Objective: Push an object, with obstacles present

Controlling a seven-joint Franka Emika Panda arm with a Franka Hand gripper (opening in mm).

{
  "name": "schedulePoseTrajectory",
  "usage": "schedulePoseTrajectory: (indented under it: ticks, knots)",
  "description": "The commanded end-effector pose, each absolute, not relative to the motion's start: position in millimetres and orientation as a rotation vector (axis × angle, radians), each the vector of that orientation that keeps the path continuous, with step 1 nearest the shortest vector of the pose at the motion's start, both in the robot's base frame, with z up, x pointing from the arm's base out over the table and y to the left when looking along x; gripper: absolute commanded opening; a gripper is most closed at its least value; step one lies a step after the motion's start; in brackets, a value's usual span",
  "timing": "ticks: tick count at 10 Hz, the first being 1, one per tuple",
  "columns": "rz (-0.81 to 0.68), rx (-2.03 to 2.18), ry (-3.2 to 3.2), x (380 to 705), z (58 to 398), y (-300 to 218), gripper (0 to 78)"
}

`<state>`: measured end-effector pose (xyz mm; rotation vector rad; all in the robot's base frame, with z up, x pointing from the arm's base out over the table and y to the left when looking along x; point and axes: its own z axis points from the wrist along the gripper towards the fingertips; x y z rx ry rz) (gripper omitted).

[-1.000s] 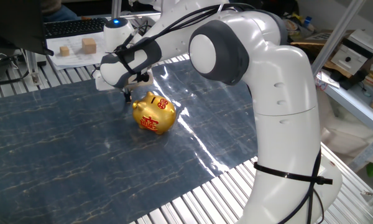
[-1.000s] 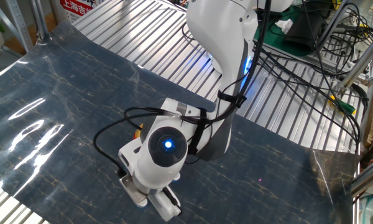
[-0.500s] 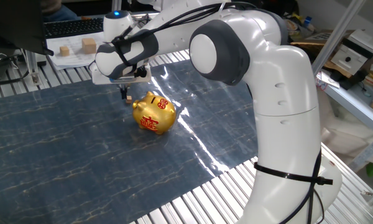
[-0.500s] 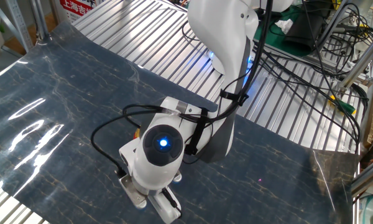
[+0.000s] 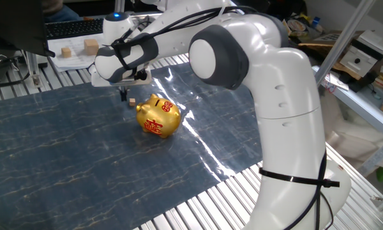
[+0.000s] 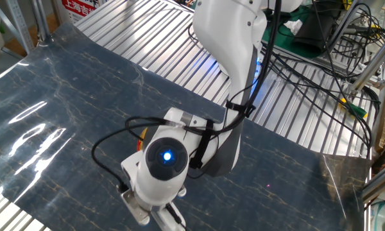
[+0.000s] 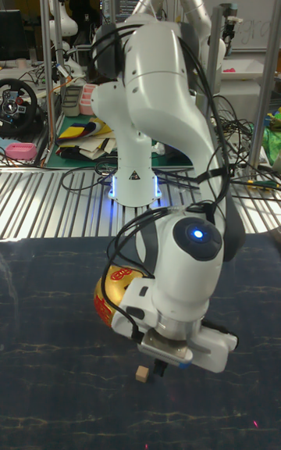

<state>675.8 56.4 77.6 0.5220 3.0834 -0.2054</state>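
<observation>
Two wooden blocks (image 5: pixel 78 48) on white paper at far left, off the dark mat. Next, the tool (image 5: pixel 124 94) pointing down over the table (image 5: pixel 64 166), wrist bent low, arm reaching out from the base at right; finger spacing impossible to tell. Tiny tan cube (image 5: pixel 133 101) just beside the fingertips, apart from them. Right of that, close against the cube, gold piggy bank (image 5: pixel 158 116) on the mat
</observation>
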Motion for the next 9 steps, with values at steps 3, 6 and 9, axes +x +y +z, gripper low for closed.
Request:
schedulePoseTrajectory:
  ticks: [3, 6, 9]
  knots:
    - [-0.200, 0.444, 3.074, 685.5, 68.5, 45.3, 0.0]
    - [-0.199, 0.451, 3.091, 681.2, 62.7, 43.2, 0.0]
    - [-0.201, 0.421, 3.112, 675.0, 62.3, 44.2, 0.0]
